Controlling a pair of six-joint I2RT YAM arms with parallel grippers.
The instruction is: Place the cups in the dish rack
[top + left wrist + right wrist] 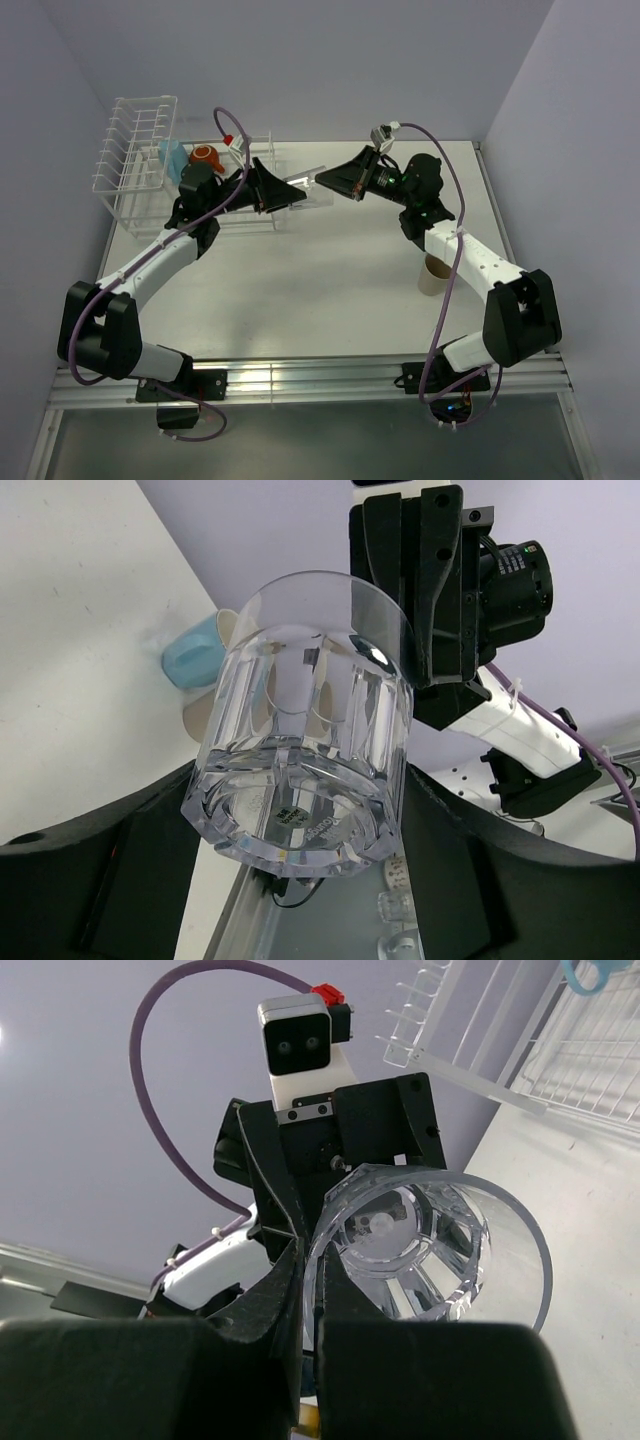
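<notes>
The clear tumbler (307, 188) hangs in the air between my two grippers, just right of the dish rack (135, 165). My right gripper (324, 182) is shut on its rim wall, one finger inside and one outside, as the right wrist view (310, 1270) shows. My left gripper (288, 190) spans the tumbler's base (300, 820), with its fingers against both sides. A dark red-orange cup (205, 155) and a light blue mug (172, 157) sit in the rack. A beige cup (433, 275) stands on the table by my right arm. The left wrist view shows a second light blue mug (192, 658) beside the beige cup (203, 716).
The white table (320, 290) is walled by purple-grey panels at the back and on both sides. The rack's tall plate slots (140, 125) stand at its far left end. A metal rail (300, 375) runs along the near edge by the arm bases.
</notes>
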